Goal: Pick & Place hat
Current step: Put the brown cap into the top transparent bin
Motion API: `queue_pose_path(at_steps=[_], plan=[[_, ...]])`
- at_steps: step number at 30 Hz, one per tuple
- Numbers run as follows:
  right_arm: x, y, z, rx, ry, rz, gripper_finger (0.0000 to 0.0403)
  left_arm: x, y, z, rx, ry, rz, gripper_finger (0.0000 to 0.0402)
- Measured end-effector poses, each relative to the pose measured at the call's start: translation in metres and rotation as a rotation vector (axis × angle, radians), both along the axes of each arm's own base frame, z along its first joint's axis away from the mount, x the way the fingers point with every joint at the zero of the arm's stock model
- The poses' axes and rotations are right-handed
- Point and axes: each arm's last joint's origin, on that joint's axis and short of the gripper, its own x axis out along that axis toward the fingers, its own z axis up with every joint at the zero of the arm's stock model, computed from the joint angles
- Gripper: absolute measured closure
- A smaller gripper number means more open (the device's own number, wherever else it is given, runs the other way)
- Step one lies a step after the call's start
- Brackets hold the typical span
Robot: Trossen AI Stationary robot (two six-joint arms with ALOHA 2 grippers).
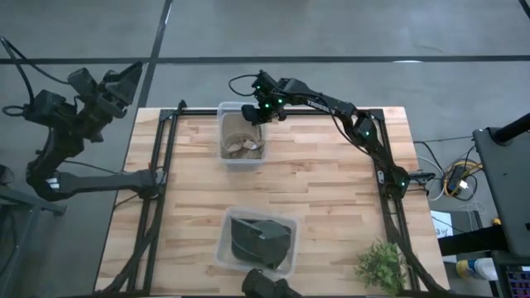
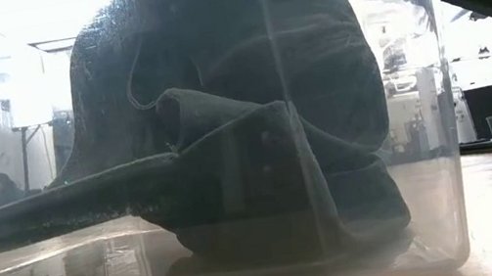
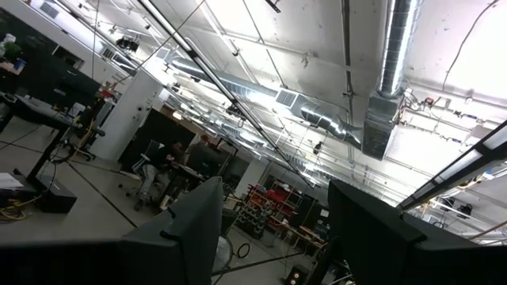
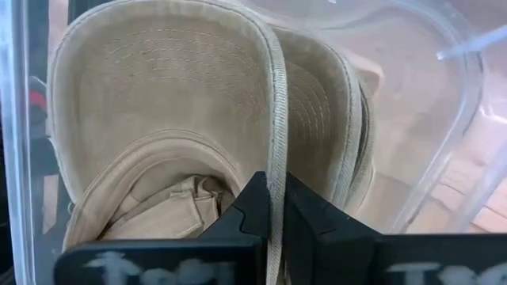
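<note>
The right pincer (image 1: 253, 113) hangs over the far clear bin (image 1: 222, 157) on the wooden surface (image 1: 331, 199), its fingers pressed together on the brim of the tan hat (image 4: 190, 103), which lies inside that bin. Nearer than that bin, a second clear bin (image 2: 423, 130) holds a dark hat (image 2: 256, 136). The left pincer (image 3: 269, 229), spread, is raised well away from the bin.

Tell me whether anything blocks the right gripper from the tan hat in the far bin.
Nothing visible does. The right gripper is already at the clear bin, its fingers closed on the tan hat by the brim edge. The left gripper waits off the table's far left corner.
</note>
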Motion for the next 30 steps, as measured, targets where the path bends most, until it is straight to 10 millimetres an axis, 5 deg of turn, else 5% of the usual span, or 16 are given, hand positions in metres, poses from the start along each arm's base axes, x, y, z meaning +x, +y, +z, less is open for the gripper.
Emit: queue_pose_path(at_steps=[12,21,30], plan=[[0.004,0.001,0.015,-0.04,-0.05,0.005,0.036,0.0,0.0,0.0,-0.001,0.0,0.001,0.0179],[0.005,0.003,0.029,-0.063,-0.119,0.046,0.0247,0.0,0.0,0.0,-0.002,0.0,0.003,0.0179],[-0.006,0.009,0.072,-0.169,-0.227,0.114,0.0173,0.0,0.0,0.0,0.0,0.003,0.006,0.0179]])
